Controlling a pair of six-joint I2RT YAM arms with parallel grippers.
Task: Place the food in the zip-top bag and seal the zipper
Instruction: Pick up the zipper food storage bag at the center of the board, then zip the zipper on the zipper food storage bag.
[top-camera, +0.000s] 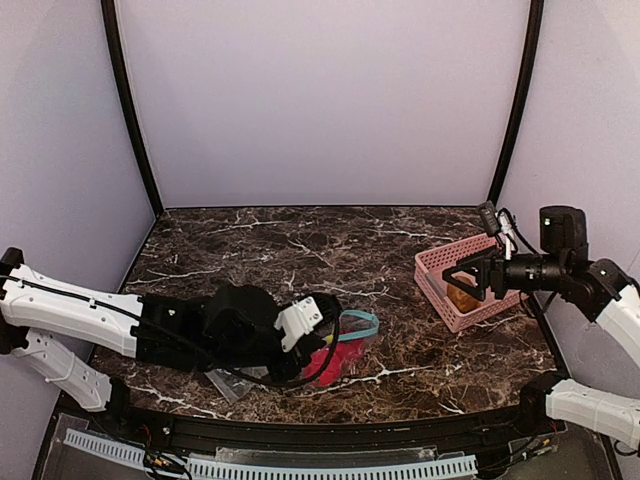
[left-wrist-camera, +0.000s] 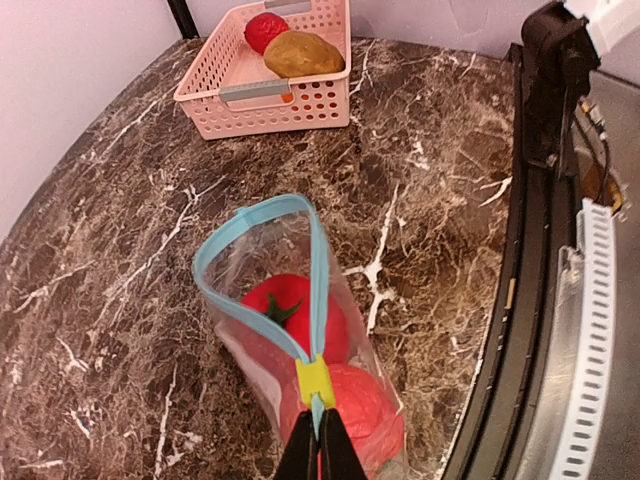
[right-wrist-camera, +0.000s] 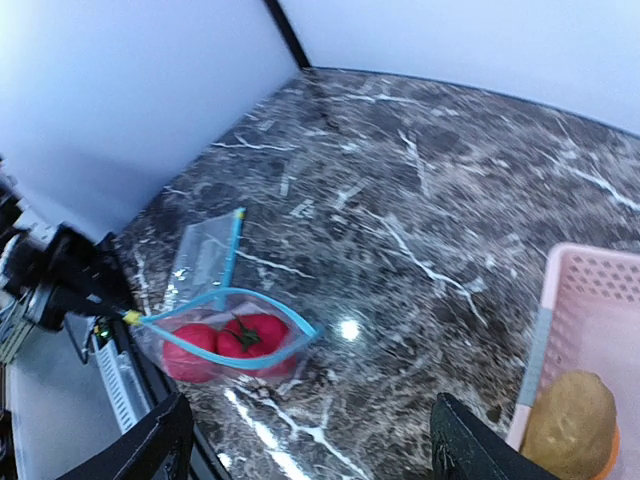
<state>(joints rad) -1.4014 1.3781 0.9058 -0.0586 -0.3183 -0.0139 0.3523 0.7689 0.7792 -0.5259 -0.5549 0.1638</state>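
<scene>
**Red fruit, teal strip, dark veined marble**

The table (left-wrist-camera: 120, 250) is dark brown marble streaked with white veins. The zip-top bag (left-wrist-camera: 240, 255) is clear, and its zipper (left-wrist-camera: 320, 290) is teal-blue with a yellow slider (left-wrist-camera: 314, 378). Two red pieces (left-wrist-camera: 290, 305) show through the plastic, one with a green stalk. The basket (left-wrist-camera: 250, 105) is pale pink with a grid of small holes in its walls and a grey strip at the rim. It holds a brown-tan piece (left-wrist-camera: 303, 53) and a lone red piece (left-wrist-camera: 265, 30). The left gripper (left-wrist-camera: 318, 450) is black. The back wall (top-camera: 320, 100) is pale lilac-white.

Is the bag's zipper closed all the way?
No, the zipper gapes in a wide loop above the red food inside the bag.
</scene>
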